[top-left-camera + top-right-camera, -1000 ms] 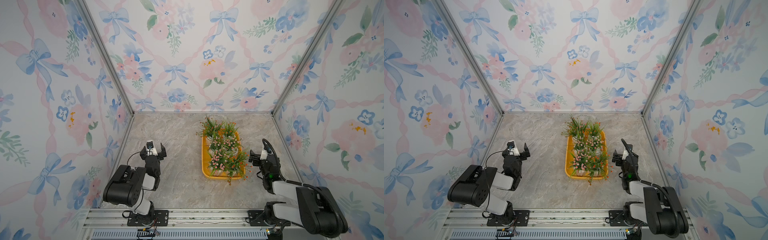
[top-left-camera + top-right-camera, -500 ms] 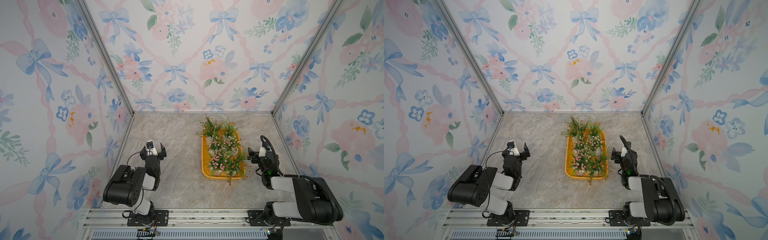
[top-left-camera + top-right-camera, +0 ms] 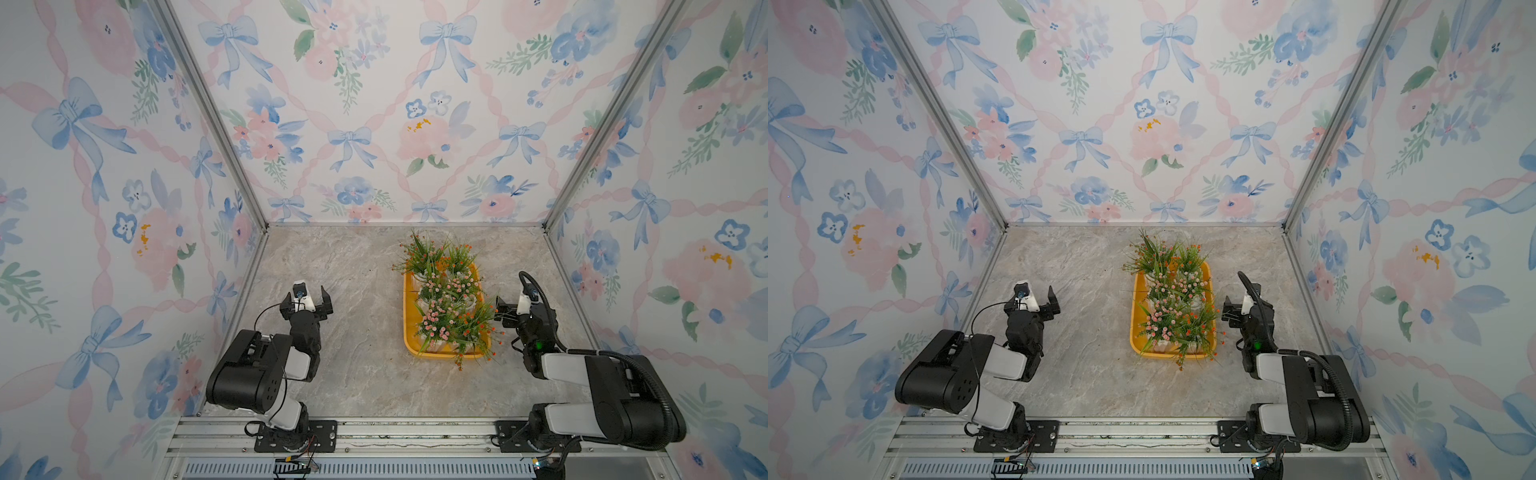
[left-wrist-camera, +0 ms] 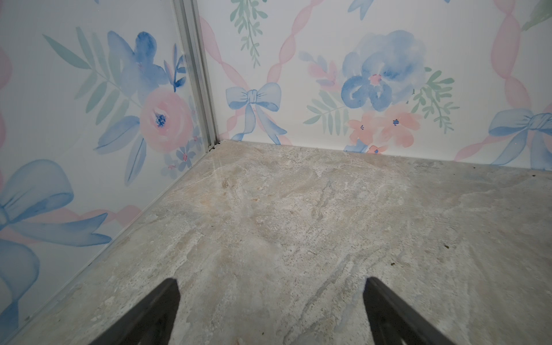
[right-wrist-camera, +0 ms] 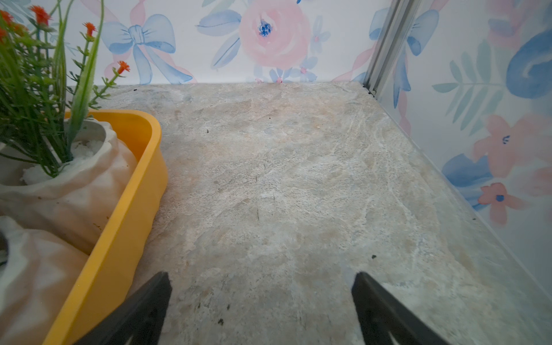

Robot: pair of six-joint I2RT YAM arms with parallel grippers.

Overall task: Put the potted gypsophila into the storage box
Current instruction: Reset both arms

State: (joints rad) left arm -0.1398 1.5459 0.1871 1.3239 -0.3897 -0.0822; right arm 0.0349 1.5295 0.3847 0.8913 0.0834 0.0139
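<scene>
— Though ringed by floral walls (image 3: 374, 124) on three sides, plenty of bare table (image 3: 357, 270) to the left of the storage box (image 3: 415, 351); a narrower strip to its right, between rim and side wall.

— Agreed. Set lengthwise, front to back, with rounded corners and a rim clear of every wall in both top views. Open stone behind the box up to the back wall, and in front of it down to the aluminium rail (image 3: 374, 428).

— And the potted gypsophila (image 3: 444, 303)?

— All inside the box. White pots (image 5: 74, 185) packed against its yellow wall in the right wrist view. Orange and pink sprays spilling over the rim at the far end and at the near right corner.

— And the right tool (image 3: 523, 308)?

— Just right of the box, level with its near half. Jaws spread wide, gripping nothing, aimed at the back wall. Nearer finger close to the overhanging orange sprigs; touching or not, impossible to tell. Arm folded back toward its base, in front and right of the box. Black fingers (image 5: 143, 310) low over bare stone in the wrist view.

— And the left tool (image 3: 306, 300)?

— Well left of the box, across open table. Jaws likewise fully apart and empty, aimed at the back wall. Arm tucked, elbow raised. From its wrist view, only stone and a wall corner ahead.
</scene>
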